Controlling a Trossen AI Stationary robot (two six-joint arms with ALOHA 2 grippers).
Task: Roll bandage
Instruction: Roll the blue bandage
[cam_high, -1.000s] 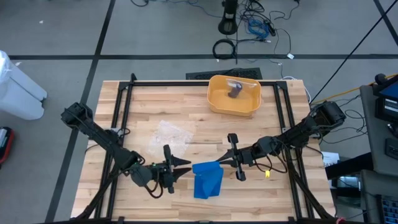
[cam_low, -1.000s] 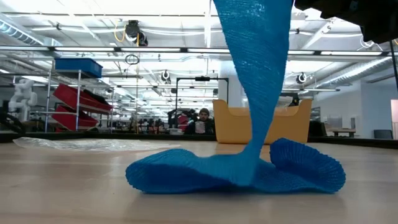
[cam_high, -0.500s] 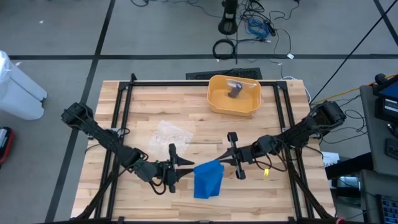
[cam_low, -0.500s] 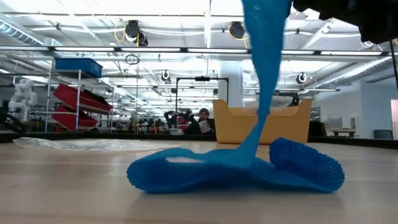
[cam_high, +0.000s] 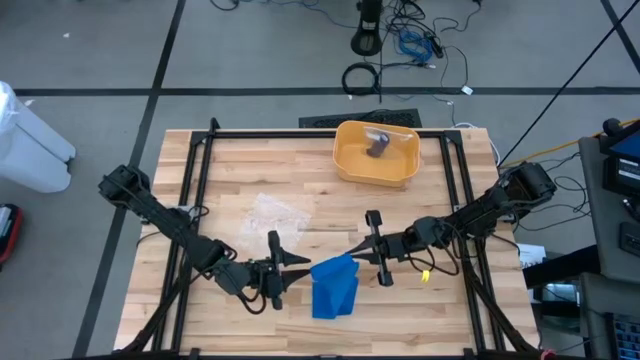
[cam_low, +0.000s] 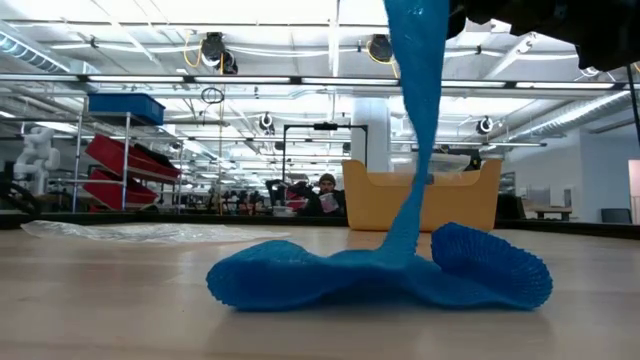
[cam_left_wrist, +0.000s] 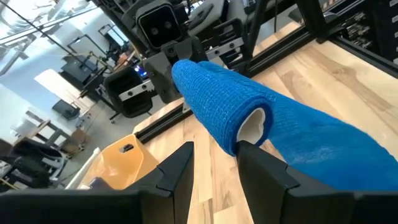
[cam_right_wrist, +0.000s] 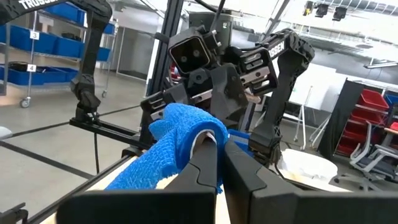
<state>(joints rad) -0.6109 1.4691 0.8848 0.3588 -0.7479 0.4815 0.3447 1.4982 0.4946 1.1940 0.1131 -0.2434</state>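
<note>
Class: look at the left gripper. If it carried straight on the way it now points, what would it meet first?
Most likely the raised end of the blue bandage, right ahead of the open left gripper. The right gripper holds that end just behind; depth between them is unclear.

wooden table carries 1 yellow bin, clear plastic, blue bandage.

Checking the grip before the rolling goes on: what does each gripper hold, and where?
The right gripper is shut on the blue bandage's raised end. The left gripper stands open beside that rolled end, holding nothing.
</note>
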